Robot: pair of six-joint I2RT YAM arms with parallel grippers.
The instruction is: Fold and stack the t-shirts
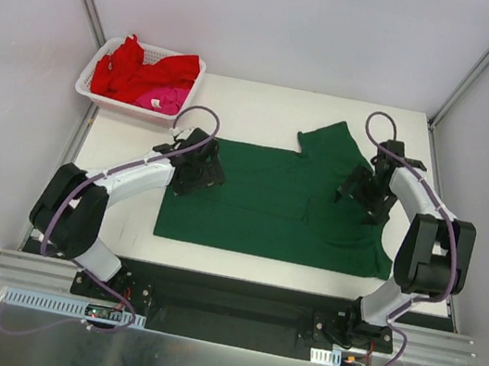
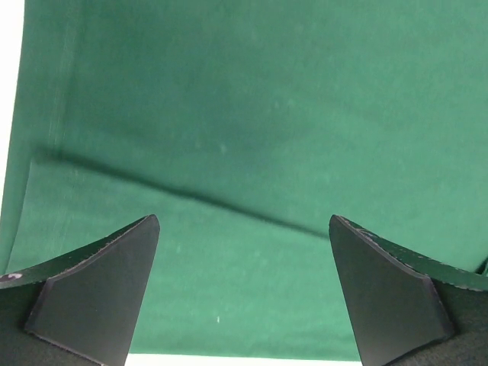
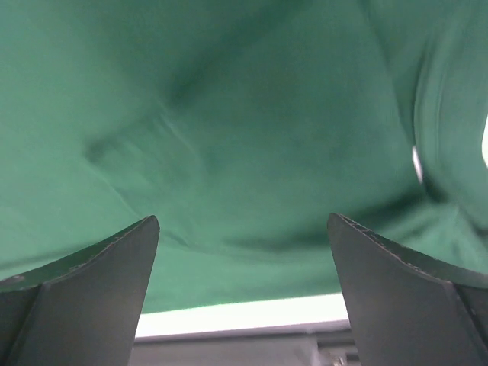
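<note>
A dark green t-shirt (image 1: pixel 269 201) lies spread across the middle of the table, folded lengthwise, one sleeve (image 1: pixel 331 141) sticking out toward the back. My left gripper (image 1: pixel 198 168) hovers over its left edge, jaws wide open and empty; green cloth (image 2: pixel 244 152) with one long crease fills the left wrist view. My right gripper (image 1: pixel 360 191) hangs over the shirt's right part, also open and empty, above rumpled green fabric (image 3: pixel 229 137). A red t-shirt (image 1: pixel 136 71) and a magenta-pink t-shirt (image 1: pixel 167 98) lie heaped in the basket.
The white mesh basket (image 1: pixel 91 90) stands at the table's back left corner. White table surface (image 1: pixel 248 104) shows behind the green shirt and along its front edge (image 1: pixel 259 265). Frame posts rise at the back corners.
</note>
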